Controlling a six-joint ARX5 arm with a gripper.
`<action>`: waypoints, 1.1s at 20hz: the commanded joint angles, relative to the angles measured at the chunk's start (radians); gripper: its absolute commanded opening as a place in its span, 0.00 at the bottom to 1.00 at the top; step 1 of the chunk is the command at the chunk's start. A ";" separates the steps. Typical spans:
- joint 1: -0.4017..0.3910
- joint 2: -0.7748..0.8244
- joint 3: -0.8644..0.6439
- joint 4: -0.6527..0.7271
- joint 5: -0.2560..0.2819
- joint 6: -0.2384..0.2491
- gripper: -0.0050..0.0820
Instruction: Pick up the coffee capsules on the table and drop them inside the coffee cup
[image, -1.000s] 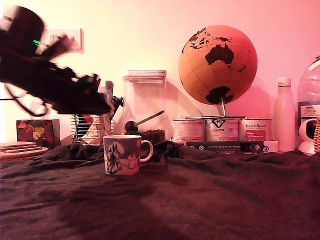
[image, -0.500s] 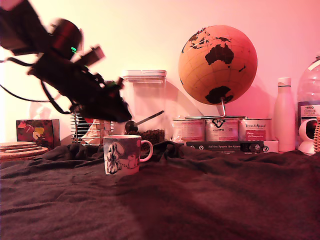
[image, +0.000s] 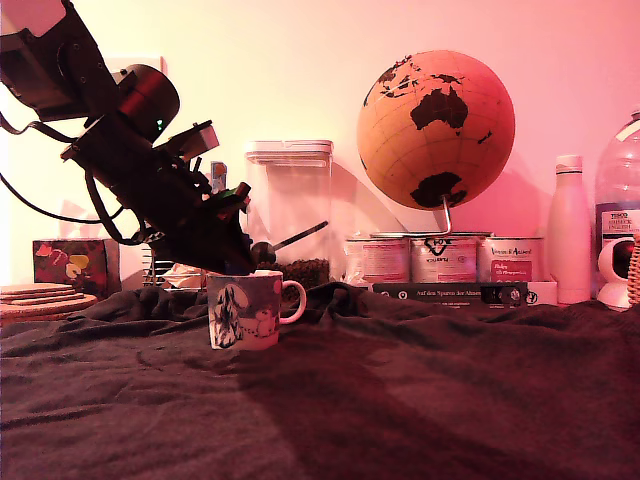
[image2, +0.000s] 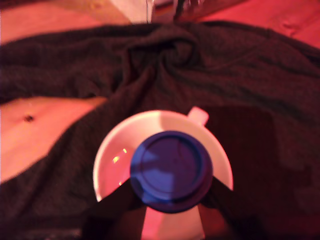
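The coffee cup (image: 245, 310) with its cartoon print and white handle stands on the dark-clothed table (image: 400, 400), toward the exterior view's left. My gripper (image: 240, 266) slants down from the upper left, its tips right at the cup's rim. In the wrist view the gripper (image2: 171, 198) is shut on a deep blue coffee capsule (image2: 171, 167), whose round flat face hangs over the cup's pale inside (image2: 112, 155). Dark fingers (image2: 117, 200) flank the capsule. Wrinkled cloth (image2: 225, 75) surrounds the cup.
Behind the cup stands a clear canister with a white lid (image: 290, 205). A globe (image: 436, 128), labelled tins (image: 440, 258) and a white bottle (image: 568, 230) line the back right. Cork mats (image: 40, 298) lie at the far left.
The arm has swung from the exterior view's upper left toward the right and down, ending with its tips over the cup's mouth. The cup has not moved.
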 joint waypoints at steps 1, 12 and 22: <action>-0.002 0.014 0.004 0.006 0.002 0.007 0.25; 0.000 0.014 0.004 0.004 -0.010 0.004 0.84; 0.000 0.011 0.016 -0.005 0.013 0.005 0.13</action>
